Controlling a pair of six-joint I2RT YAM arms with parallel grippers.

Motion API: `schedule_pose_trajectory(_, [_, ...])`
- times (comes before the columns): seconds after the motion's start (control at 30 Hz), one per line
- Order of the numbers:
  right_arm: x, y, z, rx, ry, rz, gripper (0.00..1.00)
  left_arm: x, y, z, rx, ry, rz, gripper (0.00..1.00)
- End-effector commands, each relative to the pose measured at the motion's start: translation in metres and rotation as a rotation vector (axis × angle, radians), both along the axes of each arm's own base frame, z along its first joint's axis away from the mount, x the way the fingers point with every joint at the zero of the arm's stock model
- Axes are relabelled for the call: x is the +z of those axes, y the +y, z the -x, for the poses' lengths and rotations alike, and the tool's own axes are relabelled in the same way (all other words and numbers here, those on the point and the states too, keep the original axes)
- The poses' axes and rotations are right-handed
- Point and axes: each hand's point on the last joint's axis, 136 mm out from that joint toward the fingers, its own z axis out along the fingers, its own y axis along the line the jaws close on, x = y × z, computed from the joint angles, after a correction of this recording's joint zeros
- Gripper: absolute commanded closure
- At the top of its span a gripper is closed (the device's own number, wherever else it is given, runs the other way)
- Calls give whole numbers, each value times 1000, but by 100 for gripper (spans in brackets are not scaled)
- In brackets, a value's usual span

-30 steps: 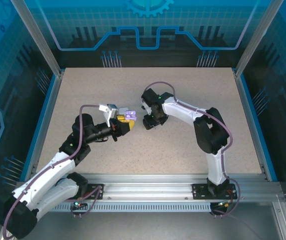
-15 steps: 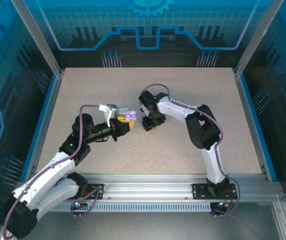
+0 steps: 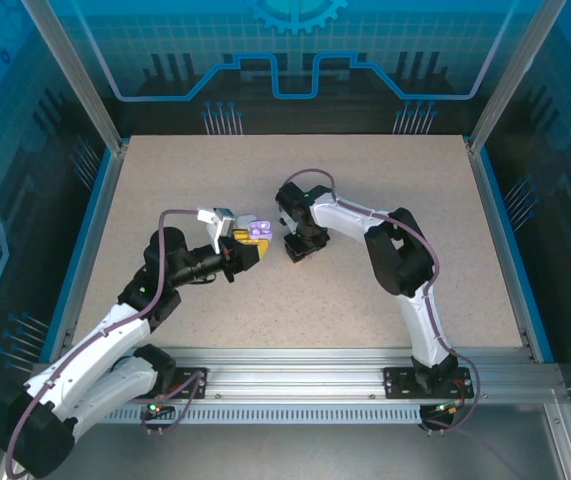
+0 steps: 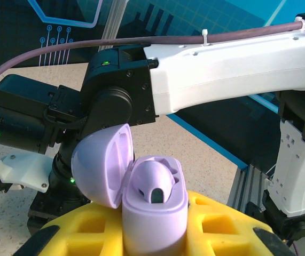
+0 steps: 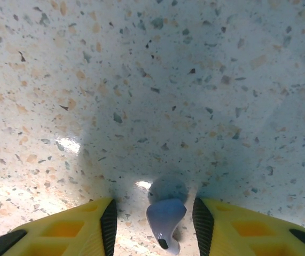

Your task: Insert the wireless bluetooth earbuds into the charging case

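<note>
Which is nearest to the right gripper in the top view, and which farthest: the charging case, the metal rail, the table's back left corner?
1. the charging case, just left of the right gripper
2. the metal rail, along the near edge
3. the table's back left corner, far away

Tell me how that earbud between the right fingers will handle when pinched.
The earbud looks smooth and rounded, so it may slip or squirt out of the right gripper as it closes. It is tiny beside the fingers, so probably very light and easily flicked across the table.
</note>
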Motion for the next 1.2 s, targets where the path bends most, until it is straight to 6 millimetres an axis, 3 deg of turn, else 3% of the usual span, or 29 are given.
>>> schedule_pose_trajectory(0.0, [-15,-10,1,-17,29,55,57,4,5,0,22,-22,5,85])
schedule_pose_trajectory(0.23, [-17,-11,1,-33,23,54,70,3,5,0,26,-19,3,85])
schedule_pose_trajectory(0.43, [-6,-11,-2,-63,-4,4,76,2,5,0,26,-15,0,85])
schedule_pose_trajectory(0.9, [34,-19,-12,-197,-54,-237,82,-12,7,-14,80,48,-11,85])
schedule_pose_trajectory(1.17, [73,-26,-17,-299,-95,-454,83,-40,10,-33,139,149,-10,85])
